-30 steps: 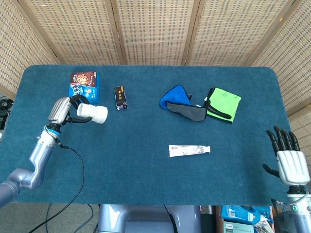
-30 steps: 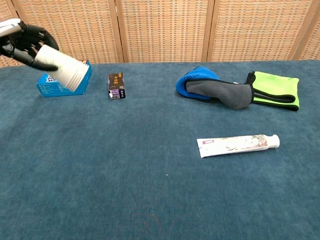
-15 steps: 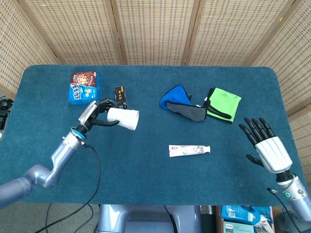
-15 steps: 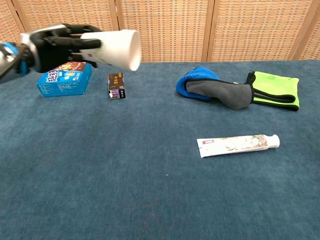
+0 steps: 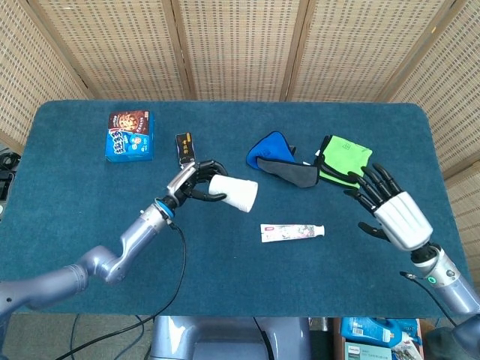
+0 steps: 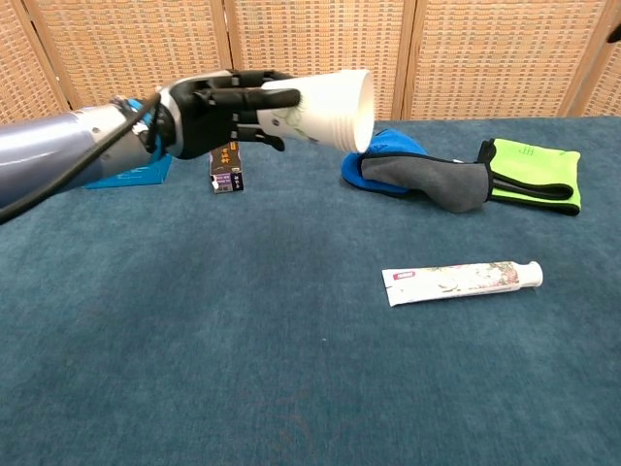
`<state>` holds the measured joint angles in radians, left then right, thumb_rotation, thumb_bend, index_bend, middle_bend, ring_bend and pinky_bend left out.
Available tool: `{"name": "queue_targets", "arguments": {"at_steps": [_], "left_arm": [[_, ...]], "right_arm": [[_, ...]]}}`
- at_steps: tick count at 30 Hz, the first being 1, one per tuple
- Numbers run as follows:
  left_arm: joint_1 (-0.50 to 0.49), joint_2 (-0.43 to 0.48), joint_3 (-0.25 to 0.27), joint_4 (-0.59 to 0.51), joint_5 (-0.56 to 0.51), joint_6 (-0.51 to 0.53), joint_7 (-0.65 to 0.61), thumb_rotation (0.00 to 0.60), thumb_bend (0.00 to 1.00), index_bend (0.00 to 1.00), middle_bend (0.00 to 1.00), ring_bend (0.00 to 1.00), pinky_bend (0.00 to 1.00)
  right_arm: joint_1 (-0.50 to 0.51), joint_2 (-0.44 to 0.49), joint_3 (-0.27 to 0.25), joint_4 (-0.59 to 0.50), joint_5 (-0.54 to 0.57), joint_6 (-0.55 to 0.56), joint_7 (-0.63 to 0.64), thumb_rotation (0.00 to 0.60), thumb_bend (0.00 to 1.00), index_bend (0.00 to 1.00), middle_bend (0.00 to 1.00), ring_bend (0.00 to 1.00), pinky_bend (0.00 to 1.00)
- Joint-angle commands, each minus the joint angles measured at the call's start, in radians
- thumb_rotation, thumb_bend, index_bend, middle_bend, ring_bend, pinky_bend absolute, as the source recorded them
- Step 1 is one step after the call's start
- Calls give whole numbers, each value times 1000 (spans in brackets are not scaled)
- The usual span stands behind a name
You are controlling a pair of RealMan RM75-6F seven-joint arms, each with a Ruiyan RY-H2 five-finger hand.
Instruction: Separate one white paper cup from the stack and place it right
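My left hand (image 5: 193, 182) grips the stack of white paper cups (image 5: 234, 192) on its side, mouth pointing away from my arm, lifted above the blue table (image 5: 225, 285). The stack hangs between the small dark box (image 5: 185, 149) and the toothpaste tube. My right hand (image 5: 390, 210) is spread wide and holds nothing, to the right of the tube, near the green cloth (image 5: 343, 160). A blue cloth (image 5: 279, 159) lies beyond the tube.

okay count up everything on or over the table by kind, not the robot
Paper cup stack, held sideways by the left hand: 1
Boxes: 2, blue snack box, small dark box
Cloths: 2, blue-grey cloth, green cloth
Toothpaste tube: 1
Total: 6
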<state>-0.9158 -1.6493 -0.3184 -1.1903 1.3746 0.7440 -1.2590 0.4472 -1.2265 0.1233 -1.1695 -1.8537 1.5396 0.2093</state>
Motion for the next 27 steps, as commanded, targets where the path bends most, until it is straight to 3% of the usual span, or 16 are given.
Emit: {"name": "queue_targets", "arguments": {"at_steps": [1,13,27], "left_arm": [[-19,-18,-7,-1,-12,-11,32,600,184,459,502,479,505],[-65,-49,-52,-41,-99,-57,134,600,184,459,502,479,504],[-78,-76,-75,-43,-136,-77,180,600,195,459,502,480,505]], "right_arm": [[56,-12,11,0,-36,-6,-10,600,210,357,248,122,51],[238,-78,21,-43,-109,-105,-87,600,239,409,290,156,144],[278,-125,11,-5,-60,-107,-72,600,328,476,323,179,192]]}}
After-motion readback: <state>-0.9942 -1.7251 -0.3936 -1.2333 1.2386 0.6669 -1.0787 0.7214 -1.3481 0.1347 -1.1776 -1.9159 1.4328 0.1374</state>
